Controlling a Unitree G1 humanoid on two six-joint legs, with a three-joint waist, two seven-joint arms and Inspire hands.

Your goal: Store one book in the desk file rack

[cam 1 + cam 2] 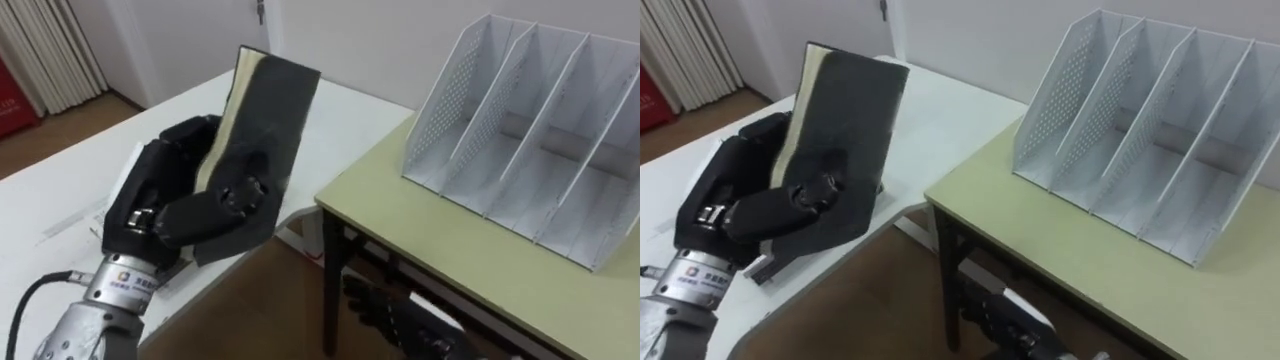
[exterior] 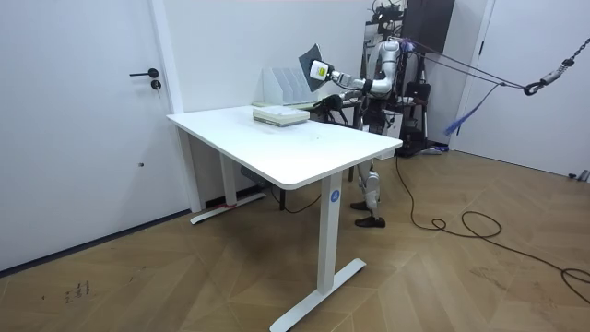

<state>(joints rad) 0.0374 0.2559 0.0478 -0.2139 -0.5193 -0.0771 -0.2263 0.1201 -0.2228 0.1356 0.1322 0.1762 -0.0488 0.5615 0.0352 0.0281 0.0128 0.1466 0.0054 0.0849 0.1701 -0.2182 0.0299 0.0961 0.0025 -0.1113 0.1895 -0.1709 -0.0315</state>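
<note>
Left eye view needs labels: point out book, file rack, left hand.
book [image 1: 275,90], left eye view, upper dark cover
file rack [image 1: 450,100], left eye view, perforated side wall
left hand [image 1: 160,190], left eye view, back of hand

Book [image 1: 272,105]: lower end covered by the left hand [image 1: 150,200], whose fingers [image 1: 235,195] wrap across the dark cover; back cover unseen. File rack [image 1: 1140,120]: right end clipped by the frame edge in the left eye view, and the slot floors are partly hidden behind the dividers. Right hand [image 1: 390,305]: dark, low beneath the green surface [image 1: 450,250], partly under its rim, cut by the bottom edge, pose unreadable. White surface [image 1: 60,190]: runs off the left edge; whatever lies under the left hand is mostly covered. Room view: hand and book too small for grip detail; rack's foot hidden behind a pale stack [image 2: 281,115].
</note>
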